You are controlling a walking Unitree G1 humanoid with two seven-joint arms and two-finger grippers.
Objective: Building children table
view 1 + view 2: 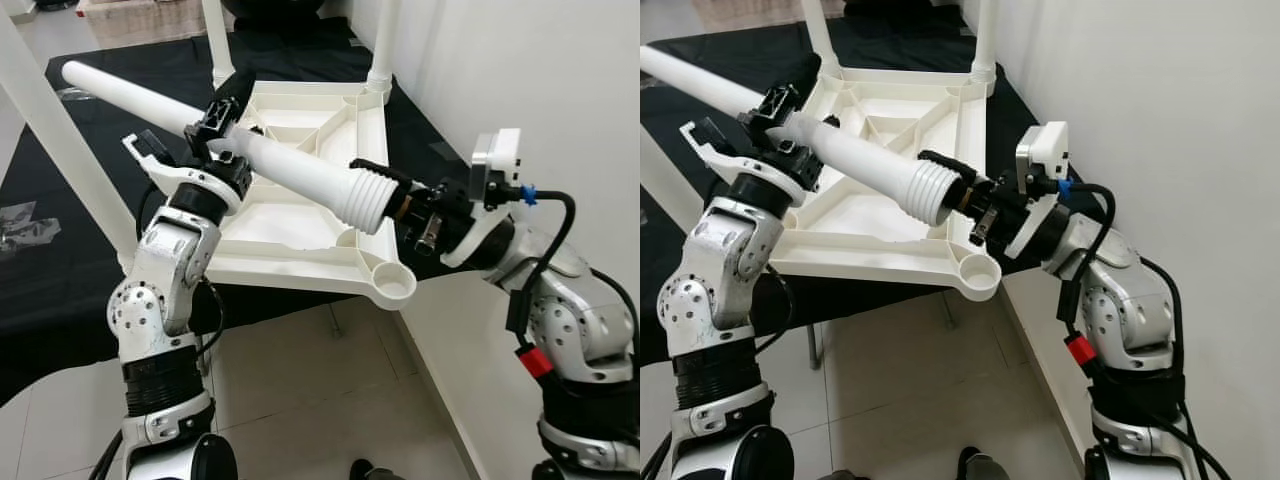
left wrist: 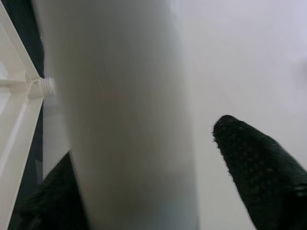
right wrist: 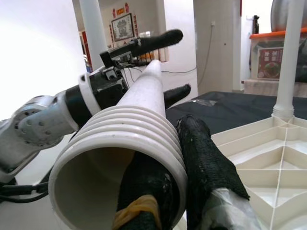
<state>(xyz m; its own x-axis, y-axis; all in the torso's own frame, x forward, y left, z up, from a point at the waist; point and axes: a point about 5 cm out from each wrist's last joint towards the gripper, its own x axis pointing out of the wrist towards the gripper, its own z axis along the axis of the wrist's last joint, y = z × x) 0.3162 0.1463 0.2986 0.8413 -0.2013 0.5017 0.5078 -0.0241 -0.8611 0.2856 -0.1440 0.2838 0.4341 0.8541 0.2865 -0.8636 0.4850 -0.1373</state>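
Table leg (image 1: 280,165), white plastic, tapered, with a ribbed threaded collar (image 1: 366,197) at its wide open end: it lies slantwise in the air above the upturned table top (image 1: 300,250), carried by my right gripper. My left gripper (image 1: 222,112) stands open around the leg about midway along its shaft, one black finger (image 2: 259,167) on each side of the tube, not closed against it. My right gripper (image 3: 182,158) pinches the collar's wall, one finger inside the hollow mouth and the other outside along the ribs, so only this hand holds the part.

The table top rests underside up on a black cloth (image 1: 90,240), its moulded ribs and corner sockets exposed. Two legs (image 1: 383,45) already stand upright in the far corners. The near right corner socket (image 1: 395,283) is open and unfilled; it sits just below and beside the collar end. A further white leg (image 1: 60,150) crosses the near left of the head views; its foot is out of sight.

Step in hand, as I judge it: bringing the third leg to a free socket. The next move calls for swinging the shaft upright, collar downward, centring it over the near right socket, then lowering and turning it to engage the thread. My inner right finger would have to leave the mouth before the collar seats.
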